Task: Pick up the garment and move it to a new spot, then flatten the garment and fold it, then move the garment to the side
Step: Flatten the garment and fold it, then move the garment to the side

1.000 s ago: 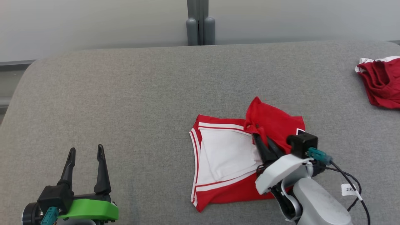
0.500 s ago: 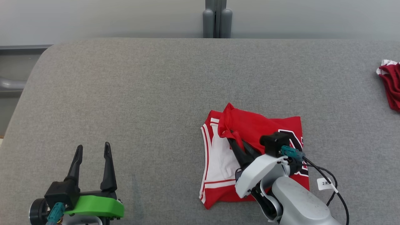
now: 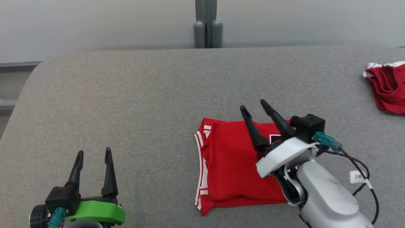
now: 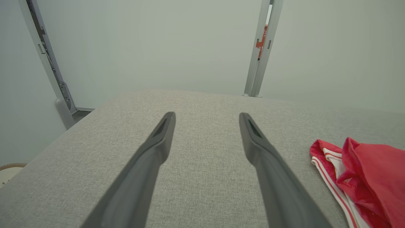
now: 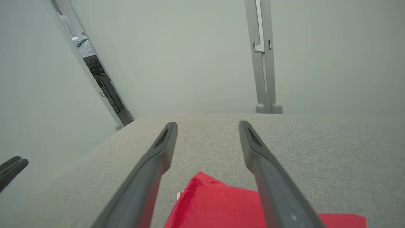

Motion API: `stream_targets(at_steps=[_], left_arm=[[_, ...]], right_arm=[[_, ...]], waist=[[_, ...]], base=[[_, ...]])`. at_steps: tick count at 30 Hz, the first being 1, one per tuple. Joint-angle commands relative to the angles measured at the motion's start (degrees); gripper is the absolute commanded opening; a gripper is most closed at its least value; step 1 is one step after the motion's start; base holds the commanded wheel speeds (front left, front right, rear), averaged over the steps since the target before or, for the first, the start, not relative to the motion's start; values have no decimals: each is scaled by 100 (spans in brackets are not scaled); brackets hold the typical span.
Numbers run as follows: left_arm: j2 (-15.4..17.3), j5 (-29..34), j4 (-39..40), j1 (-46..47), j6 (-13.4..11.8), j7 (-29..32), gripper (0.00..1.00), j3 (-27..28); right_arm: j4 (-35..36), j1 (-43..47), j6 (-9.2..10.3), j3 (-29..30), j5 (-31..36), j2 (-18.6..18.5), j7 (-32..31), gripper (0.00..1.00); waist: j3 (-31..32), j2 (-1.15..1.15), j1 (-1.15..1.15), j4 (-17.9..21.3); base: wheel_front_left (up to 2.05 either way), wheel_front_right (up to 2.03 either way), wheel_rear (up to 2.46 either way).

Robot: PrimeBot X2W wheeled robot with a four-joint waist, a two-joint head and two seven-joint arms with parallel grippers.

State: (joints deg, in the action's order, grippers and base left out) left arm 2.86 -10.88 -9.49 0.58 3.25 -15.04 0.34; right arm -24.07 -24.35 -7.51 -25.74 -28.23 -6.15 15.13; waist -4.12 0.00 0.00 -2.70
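Judging the folded garment light, soft and limp, we would pinch its doubled edge just below our right fingers, which hang apart and empty over it; our left fingers, also apart, sit well aside.

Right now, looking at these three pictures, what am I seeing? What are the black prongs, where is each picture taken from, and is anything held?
This is a two-armed robot at a grey padded surface. The black prongs are the fingers of its grippers, its hands. The wide picture comes from a camera on its head: the left gripper sits at lower left, the right gripper hangs above a folded red garment. The other two come from cameras on each wrist, looking along the fingers. A darker red garment lies crumpled at the far right. Both grippers are open and hold nothing.
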Motion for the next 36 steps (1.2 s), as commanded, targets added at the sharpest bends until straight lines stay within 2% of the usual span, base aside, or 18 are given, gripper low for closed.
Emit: stream_targets(at_steps=[1,8,13,21,36], left_arm=[[11,12,0,-67,-10,-13,100,32],[11,45,15,-158,31,-13,100,86],[11,82,8,-215,54,-13,100,157],[11,155,21,-262,66,-13,100,249],[11,376,42,-327,123,-13,100,333]], right_arm=[[118,149,6,122,71,-90,0,100],[691,735,6,841,274,-547,0,100],[1082,1228,6,1290,460,-685,0,100],[1587,1984,5,1929,682,-449,0,100],[1861,2575,5,2144,1201,-264,-1,100]], waist=[[71,0,0,79],[179,0,0,214],[239,0,0,293],[326,0,0,408],[442,0,0,412]], base=[[0,0,0],[0,0,0],[0,0,0],[0,0,0],[0,0,0]])
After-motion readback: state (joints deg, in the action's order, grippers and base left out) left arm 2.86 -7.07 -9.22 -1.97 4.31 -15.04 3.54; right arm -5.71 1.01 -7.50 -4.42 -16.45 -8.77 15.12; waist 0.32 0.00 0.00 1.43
